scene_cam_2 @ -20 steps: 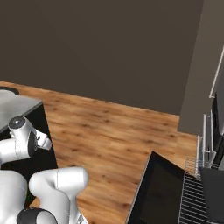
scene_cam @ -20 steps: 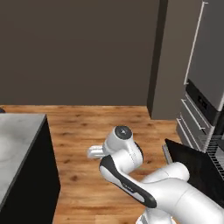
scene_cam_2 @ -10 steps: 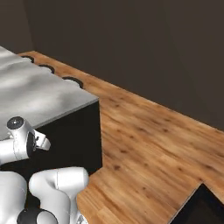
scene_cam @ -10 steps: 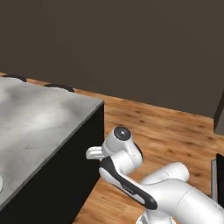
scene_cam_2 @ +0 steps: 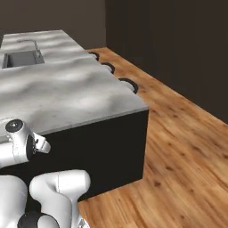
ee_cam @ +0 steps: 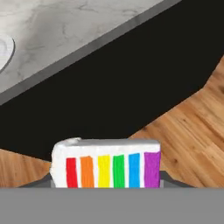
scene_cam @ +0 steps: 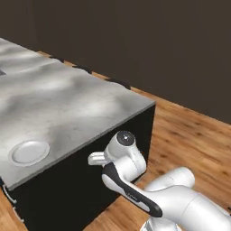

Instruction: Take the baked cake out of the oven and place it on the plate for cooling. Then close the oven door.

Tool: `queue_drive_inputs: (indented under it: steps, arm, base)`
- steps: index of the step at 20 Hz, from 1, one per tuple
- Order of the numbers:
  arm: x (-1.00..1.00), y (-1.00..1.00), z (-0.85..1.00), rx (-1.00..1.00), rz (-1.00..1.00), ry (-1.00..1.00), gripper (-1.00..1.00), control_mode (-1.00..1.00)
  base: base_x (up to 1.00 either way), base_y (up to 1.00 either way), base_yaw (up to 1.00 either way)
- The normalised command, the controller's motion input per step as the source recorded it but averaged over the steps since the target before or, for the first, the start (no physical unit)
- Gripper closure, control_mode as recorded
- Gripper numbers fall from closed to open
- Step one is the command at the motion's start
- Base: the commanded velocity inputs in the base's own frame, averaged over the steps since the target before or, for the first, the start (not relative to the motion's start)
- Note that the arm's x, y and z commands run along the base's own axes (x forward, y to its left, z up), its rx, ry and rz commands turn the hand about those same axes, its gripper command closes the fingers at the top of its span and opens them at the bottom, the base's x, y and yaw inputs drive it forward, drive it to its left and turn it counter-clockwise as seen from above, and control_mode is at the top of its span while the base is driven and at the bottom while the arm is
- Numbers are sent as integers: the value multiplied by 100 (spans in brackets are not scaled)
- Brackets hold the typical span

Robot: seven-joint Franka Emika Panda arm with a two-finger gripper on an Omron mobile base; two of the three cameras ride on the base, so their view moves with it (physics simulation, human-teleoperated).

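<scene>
The baked cake (ee_cam: 106, 164), a white slice with rainbow layers facing me, sits low in the hand view, and my gripper (ee_cam: 106, 183) is shut on it; only slivers of the fingertips (ee_cam: 169, 180) show beside it. A round white plate (scene_cam: 30, 152) lies on the grey stone island counter (scene_cam: 76, 101) near its front left corner; its rim (ee_cam: 4, 49) also shows at the left edge of the hand view. The cake hangs higher than the counter top, in front of the island's black side. The oven and its door are out of view.
The island (scene_cam_2: 67, 91) has black sides (scene_cam_2: 107, 151) and a sink (scene_cam_2: 21, 58) at its far end. Dark round seats (scene_cam_2: 128, 84) line its right edge. Wood floor (scene_cam_2: 187, 151) stretches right of the island to a dark wall (scene_cam: 158, 49).
The whole picture has swung: the base turned away from the oven, which left the views, and the island with the plate came in front. The arm keeps its pose.
</scene>
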Motion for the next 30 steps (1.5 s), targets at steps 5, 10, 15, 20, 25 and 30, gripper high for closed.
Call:
queue_drive_inputs:
  steps: [5, 10, 15, 20, 25, 30]
  arm:
    - [0, 0, 0, 0, 0, 0, 100, 100]
    - [0, 0, 0, 0, 0, 0, 100, 100]
    - [0, 0, 0, 0, 0, 0, 100, 100]
    - [0, 0, 0, 0, 0, 0, 100, 100]
    - [0, 0, 0, 0, 0, 0, 100, 100]
    - [0, 0, 0, 0, 0, 0, 100, 100]
  base:
    - [20, 8, 53]
    - [46, 20, 27]
    - [57, 25, 16]
    - [48, 22, 16]
    - [49, 15, 16]
    - [48, 9, 15]
